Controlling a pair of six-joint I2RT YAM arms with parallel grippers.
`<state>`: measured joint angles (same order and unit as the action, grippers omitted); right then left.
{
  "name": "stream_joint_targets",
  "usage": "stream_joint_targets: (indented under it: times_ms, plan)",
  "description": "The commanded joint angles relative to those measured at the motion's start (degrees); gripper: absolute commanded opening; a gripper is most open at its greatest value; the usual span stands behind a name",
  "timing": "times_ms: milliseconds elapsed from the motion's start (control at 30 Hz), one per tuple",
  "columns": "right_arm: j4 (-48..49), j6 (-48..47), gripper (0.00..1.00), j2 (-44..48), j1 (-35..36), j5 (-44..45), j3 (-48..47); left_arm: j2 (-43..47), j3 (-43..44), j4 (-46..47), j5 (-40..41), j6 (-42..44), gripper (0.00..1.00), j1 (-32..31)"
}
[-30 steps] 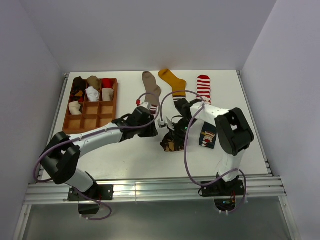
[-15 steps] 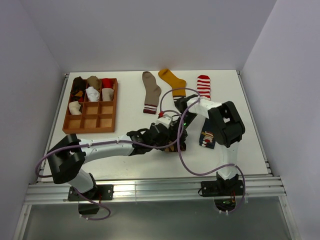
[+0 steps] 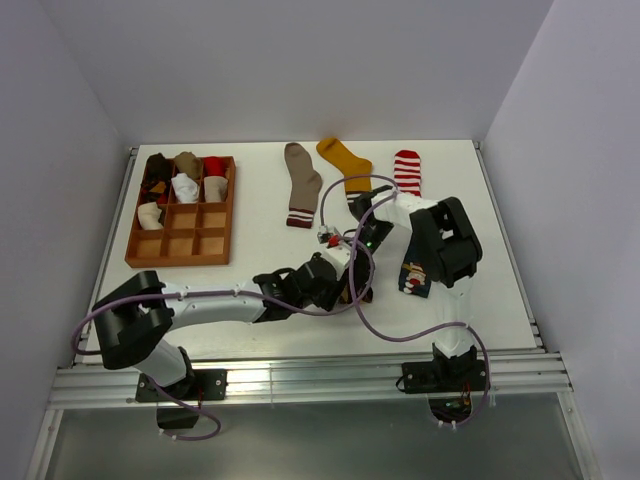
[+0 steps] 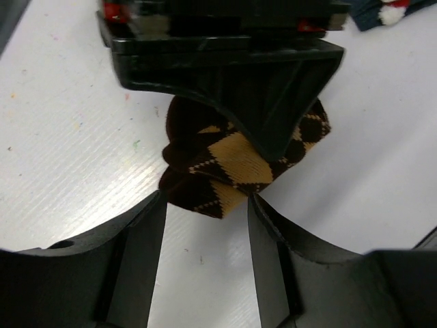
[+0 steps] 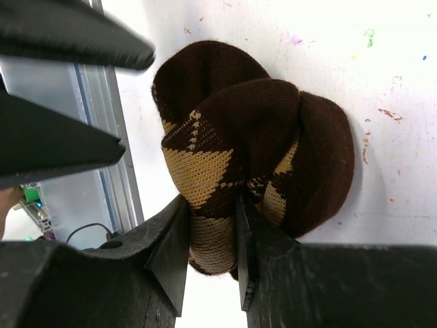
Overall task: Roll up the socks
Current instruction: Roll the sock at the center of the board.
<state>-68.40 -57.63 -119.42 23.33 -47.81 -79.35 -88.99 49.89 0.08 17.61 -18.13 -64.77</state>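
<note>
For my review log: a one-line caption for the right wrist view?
Right gripper pinches a fold of the bundled brown argyle sock resting on the white table.

In the left wrist view the right tool covers the upper part of the argyle sock, and the navy sock is cut off at the top edge. From overhead, the left tool and the right one hide the argyle sock almost wholly, and the bundles in the tray can be told apart by colour.
</note>
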Motion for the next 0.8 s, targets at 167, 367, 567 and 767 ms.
stream_joint_targets:
  times_ms: [167, 367, 567, 767]
  plan:
    - [0.47, 0.06, 0.28, -3.37, -0.65, 5.80, -1.42, -1.54, 2.49, 4.41, -1.01, 4.94, 0.56, -2.37]
    - [0.90, 0.58, 0.28, -3.81, -0.83, 6.15, -1.68, 1.36, -0.66, 7.31, 3.92, 4.42, 0.54, -5.01]
    - [1.07, 0.67, 0.28, -4.07, -0.74, 6.77, -1.51, -0.92, 0.47, 7.22, 4.90, 6.96, 0.54, -5.89]
    - [0.38, 0.41, 0.28, -5.04, -0.83, 6.77, -2.03, -3.12, 1.52, 7.48, 4.02, 10.13, 0.55, -5.80]
